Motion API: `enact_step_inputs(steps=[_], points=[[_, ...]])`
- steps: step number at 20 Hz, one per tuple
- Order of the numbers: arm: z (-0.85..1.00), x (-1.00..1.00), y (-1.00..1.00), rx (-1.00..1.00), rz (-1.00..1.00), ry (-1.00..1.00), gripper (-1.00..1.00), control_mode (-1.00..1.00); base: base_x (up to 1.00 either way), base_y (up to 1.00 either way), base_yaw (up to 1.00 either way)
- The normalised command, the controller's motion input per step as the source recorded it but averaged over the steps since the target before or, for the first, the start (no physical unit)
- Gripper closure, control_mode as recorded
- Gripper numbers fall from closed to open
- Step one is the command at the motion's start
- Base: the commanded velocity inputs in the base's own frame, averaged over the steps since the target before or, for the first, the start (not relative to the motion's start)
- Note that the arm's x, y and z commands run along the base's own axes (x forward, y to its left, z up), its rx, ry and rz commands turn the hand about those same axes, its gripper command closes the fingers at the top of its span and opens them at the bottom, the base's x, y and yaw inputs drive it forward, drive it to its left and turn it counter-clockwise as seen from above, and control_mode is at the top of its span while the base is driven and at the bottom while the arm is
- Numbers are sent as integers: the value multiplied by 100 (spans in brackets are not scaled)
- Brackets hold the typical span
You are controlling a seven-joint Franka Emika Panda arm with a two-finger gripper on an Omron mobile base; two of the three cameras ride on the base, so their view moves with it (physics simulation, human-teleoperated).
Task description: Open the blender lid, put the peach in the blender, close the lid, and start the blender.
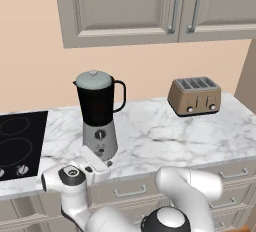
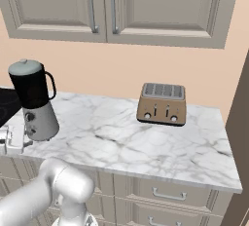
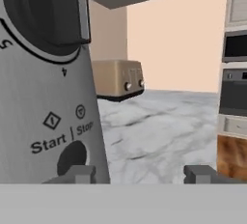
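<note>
The blender (image 1: 99,113) stands on the marble tabletop (image 1: 160,131), lid (image 1: 93,80) on; the open hand (image 3: 142,174) hovers at its start button (image 3: 71,156) — rigid, likely needing only a light fingertip press.

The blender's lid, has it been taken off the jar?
No, in the left base view the blender lid sits on the mouth of the dark jar of the blender.

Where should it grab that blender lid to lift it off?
Probably by the small knob on top of the blender lid, coming straight down from above. The lid is a smooth dome seated on the blender, so the knob looks like the only narrow part two fingers could pinch.
</note>
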Motion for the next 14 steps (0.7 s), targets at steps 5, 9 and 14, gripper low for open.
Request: enact_step_inputs(steps=[5, 9, 14], points=[[-16, 32, -3, 4, 6, -13, -100, -100, 0, 0, 0], [20, -62, -11, 1, 3, -30, -100, -100, 0, 0, 0], [77, -58, 0, 0, 0, -20, -100, -100, 0, 0, 0]])
